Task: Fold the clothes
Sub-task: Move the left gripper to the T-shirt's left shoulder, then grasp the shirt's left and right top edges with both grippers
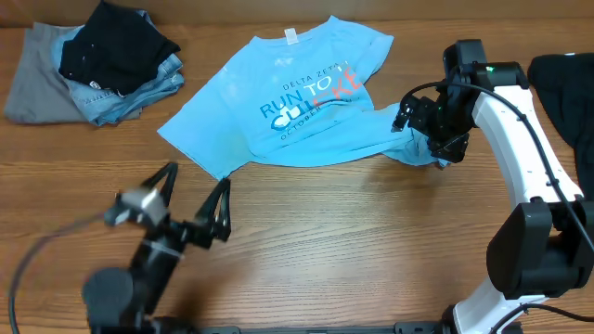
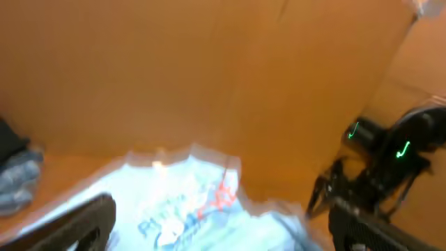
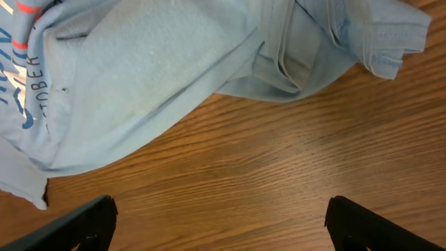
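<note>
**A:** What is nearest, at the lower left of the overhead frame?

**B:** The left gripper (image 1: 197,199), over bare bench (image 1: 353,241). Its fingers (image 1: 221,206) are spread wide and hold nothing. It sits just short of the T-shirt's near left corner, so I take it to be staged for that corner.

**A:** And the shirt itself?

**B:** The light blue T-shirt (image 1: 288,102) lies in the upper middle, askew, lettering (image 1: 306,97) up and collar toward the top. It isn't flat, because its right part is bunched into folds and drawn rightward.

**A:** Why rightward?

**B:** The right gripper (image 1: 434,141) sits at that bunched end. In its wrist view the fingers (image 3: 87,222) stand apart with only wood between them. The rumpled hem lies just ahead, not pinched. I judge it is placed to take that edge and pull the cloth flat before any fold.

**A:** Farther back?

**B:** At the upper left is a pile (image 1: 102,74), well apart from the shirt: a grey garment (image 1: 32,88), jeans (image 1: 139,93) and a black garment (image 1: 116,42) on top. A dark garment (image 1: 566,93) lies at the upper right edge. Both are probably parked there to keep the working area free.
</note>
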Robot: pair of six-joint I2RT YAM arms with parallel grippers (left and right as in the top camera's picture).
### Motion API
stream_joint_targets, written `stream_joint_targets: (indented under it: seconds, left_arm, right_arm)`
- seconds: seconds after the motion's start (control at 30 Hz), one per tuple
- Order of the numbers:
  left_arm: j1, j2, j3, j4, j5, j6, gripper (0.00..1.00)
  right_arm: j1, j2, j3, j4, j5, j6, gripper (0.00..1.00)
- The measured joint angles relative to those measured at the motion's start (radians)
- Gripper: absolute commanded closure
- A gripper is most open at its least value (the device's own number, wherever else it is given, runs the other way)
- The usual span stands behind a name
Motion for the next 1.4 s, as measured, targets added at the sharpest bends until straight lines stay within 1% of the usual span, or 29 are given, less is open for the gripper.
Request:
stream_joint_targets:
  seconds: [0.1, 0.13, 0.2, 0.27, 0.37, 0.43, 0.5, 0.6, 0.7, 0.83, 1.03, 1.07, 1.13, 1.3, 1.4]
  left_arm:
    - [0.000, 0.243, 0.217, -0.328, 0.014, 0.089, 0.00]
    - [0.000, 0.354, 0.301, -0.468, 0.015, 0.129, 0.00]
    - [0.000, 0.517, 0.410, -0.613, 0.023, 0.174, 0.00]
    - [0.000, 0.666, 0.489, -0.702, 0.025, 0.209, 0.00]
    - [0.000, 0.834, 0.523, -0.726, 0.017, 0.230, 0.00]
    - [0.000, 0.949, 0.541, -0.735, 0.013, 0.224, 0.00]
    - [0.000, 1.053, 0.586, -0.779, -0.003, 0.204, 0.00]
    - [-0.002, 1.205, 0.731, -0.889, -0.071, 0.154, 0.00]
    - [-0.006, 1.316, 0.892, -0.969, -0.151, 0.117, 0.00]
    - [-0.008, 1.429, 1.041, -1.019, -0.200, 0.093, 0.00]
    - [-0.008, 1.592, 1.070, -1.023, -0.220, 0.091, 0.00]
    - [-0.008, 1.612, 1.070, -1.023, -0.220, 0.091, 0.03]
    - [-0.008, 1.646, 1.070, -1.022, -0.224, 0.089, 0.12]
    - [-0.008, 1.675, 1.070, -1.014, -0.235, 0.088, 0.19]
    - [-0.008, 1.683, 1.070, -1.006, -0.243, 0.091, 0.19]
  right_arm:
    - [0.000, 0.000, -0.001, -0.014, -0.006, 0.000, 0.00]
    - [0.000, 0.000, -0.001, -0.018, -0.007, 0.000, 0.00]
    - [0.000, 0.000, -0.002, -0.027, -0.011, 0.000, 0.00]
    - [0.000, 0.000, -0.002, -0.033, -0.013, 0.000, 0.00]
    - [0.000, 0.000, -0.002, -0.033, -0.013, 0.000, 0.00]
    - [0.000, 0.000, -0.002, -0.033, -0.013, 0.000, 0.00]
    - [0.000, 0.000, -0.002, -0.032, -0.013, 0.000, 0.00]
    - [0.000, 0.000, -0.002, -0.033, -0.013, 0.000, 0.00]
    - [0.000, 0.000, -0.002, -0.032, -0.013, 0.000, 0.00]
    - [0.000, 0.000, -0.003, -0.032, -0.013, 0.000, 0.00]
    - [0.000, 0.000, -0.003, -0.032, -0.013, -0.001, 0.00]
    - [0.000, 0.000, -0.003, -0.032, -0.013, 0.000, 0.00]
    - [0.000, 0.000, -0.003, -0.032, -0.013, -0.001, 0.00]
    - [0.000, 0.000, -0.003, -0.032, -0.013, -0.001, 0.00]
    - [0.000, 0.000, -0.003, -0.032, -0.013, -0.001, 0.00]
